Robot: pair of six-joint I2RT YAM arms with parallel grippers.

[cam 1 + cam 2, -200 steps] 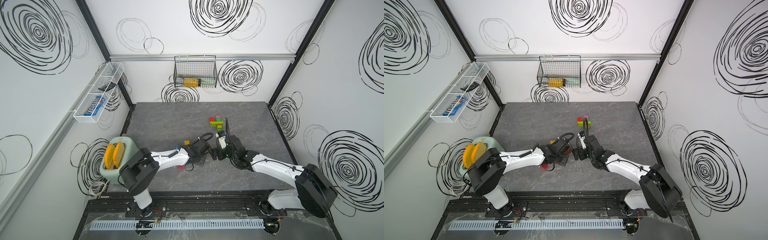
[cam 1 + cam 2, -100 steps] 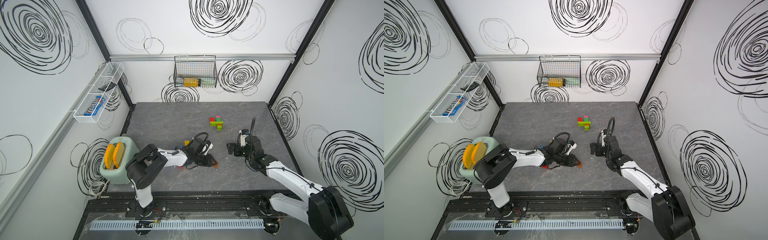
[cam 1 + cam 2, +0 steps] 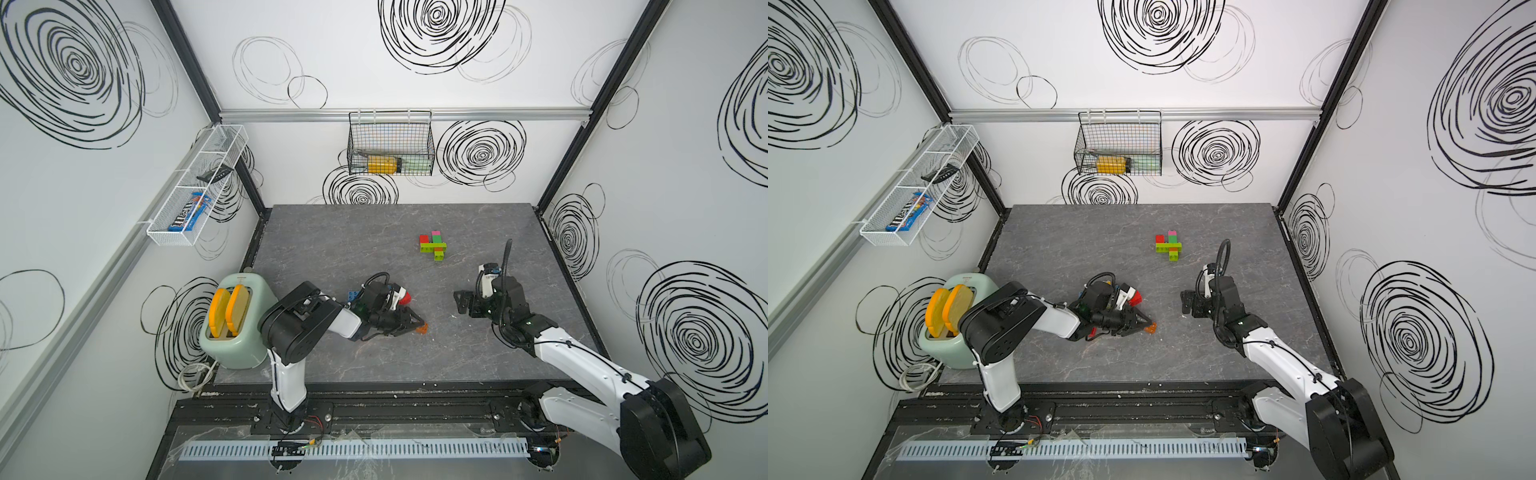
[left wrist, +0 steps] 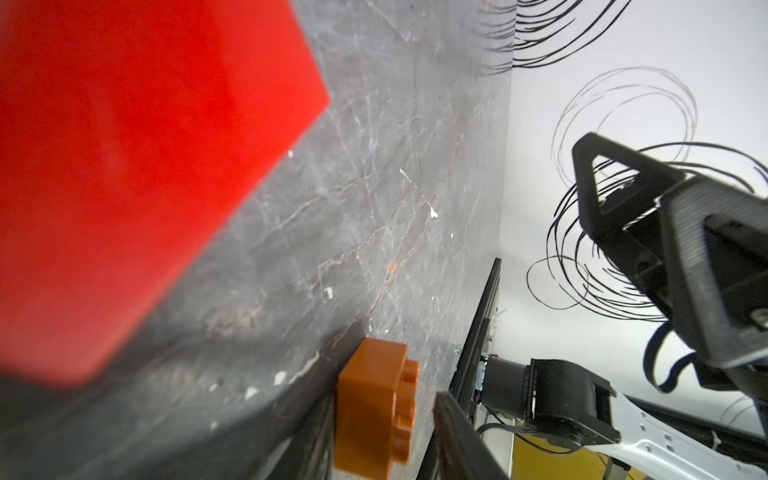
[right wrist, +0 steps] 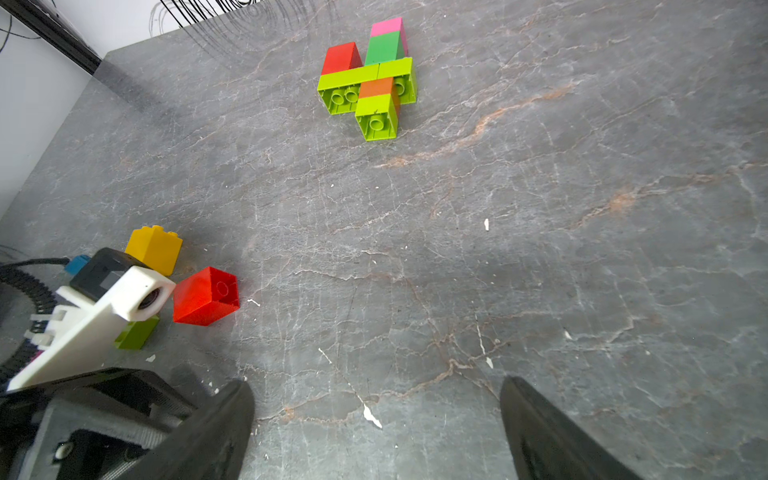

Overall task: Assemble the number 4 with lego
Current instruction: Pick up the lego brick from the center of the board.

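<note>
A joined lego figure point(image 3: 433, 246) of red, pink, dark green, lime and orange bricks lies flat at the table's back middle, also seen in the right wrist view point(image 5: 368, 81). My left gripper point(image 3: 417, 325) lies low on the table with a small orange brick point(image 4: 374, 403) between its fingers. The brick rests against one finger, and a gap shows at its studs, so the gripper is open. Loose bricks sit beside the left wrist: red point(image 5: 205, 296), yellow point(image 5: 154, 248), blue point(image 5: 77, 264) and lime point(image 5: 135, 332). My right gripper point(image 5: 374, 384) is wide open over bare table.
A mint toaster point(image 3: 237, 324) holding two yellow slices stands at the table's front left corner. A wire basket point(image 3: 390, 145) hangs on the back wall and a white wire shelf point(image 3: 195, 187) on the left wall. Grey table point(image 3: 332, 249) spreads between the figure and the arms.
The two grippers were together mid-table; the right arm has pulled away to the right. The left gripper stayed mid-table with the orange brick and its jaws have parted from it.
</note>
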